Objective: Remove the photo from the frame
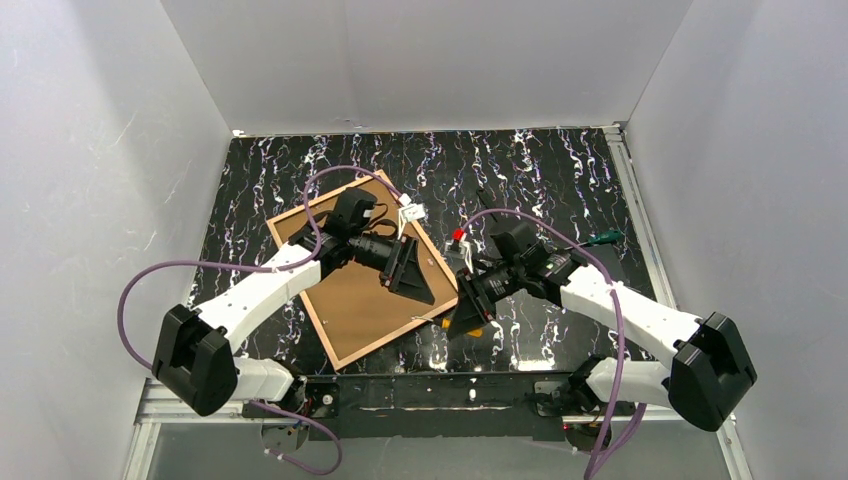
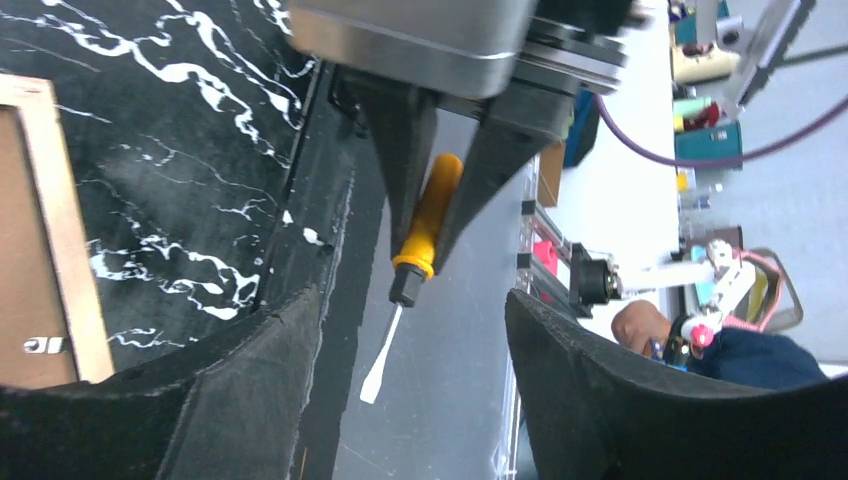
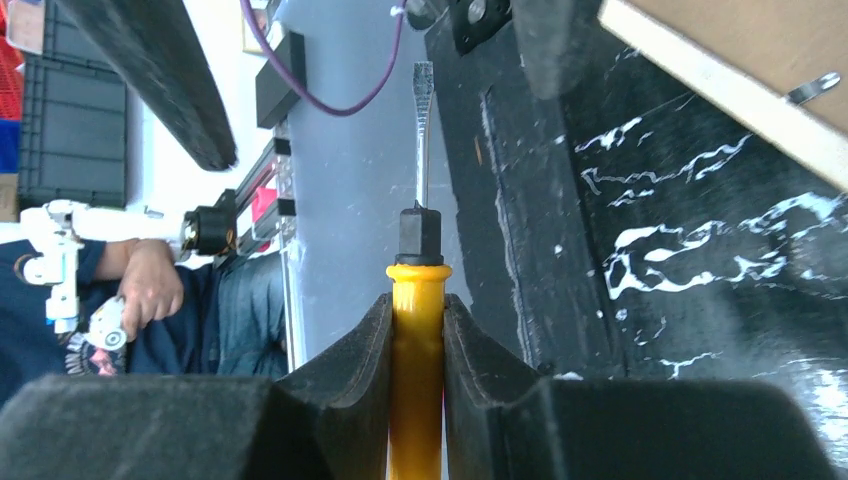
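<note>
Right hand (image 3: 418,300): fingers closed on the yellow handle of a screwdriver (image 3: 417,350). The black collar and flat blade stick out past the fingertips, toward the left, at the frame. The tip touches nothing visible.

Left hand (image 1: 410,272): fingers spread wide, nothing between them. It hangs over the right-hand corner of the frame (image 1: 400,333). Cannot tell whether it touches the board. Its wrist camera looks through the gap at the other hand and its tool.

Frame lies face down and skewed on the black marbled counter, a pale rim showing around the back. The photo (image 1: 365,290) sits inside it, only the brown fibreboard back visible (print side hidden). A small metal tab (image 3: 812,90) lies on the board near the rim.

Right hand and screwdriver hover just off the frame's right corner, close to the left hand. The left forearm and its purple cable (image 1: 330,180) cross over the frame's far half.
</note>
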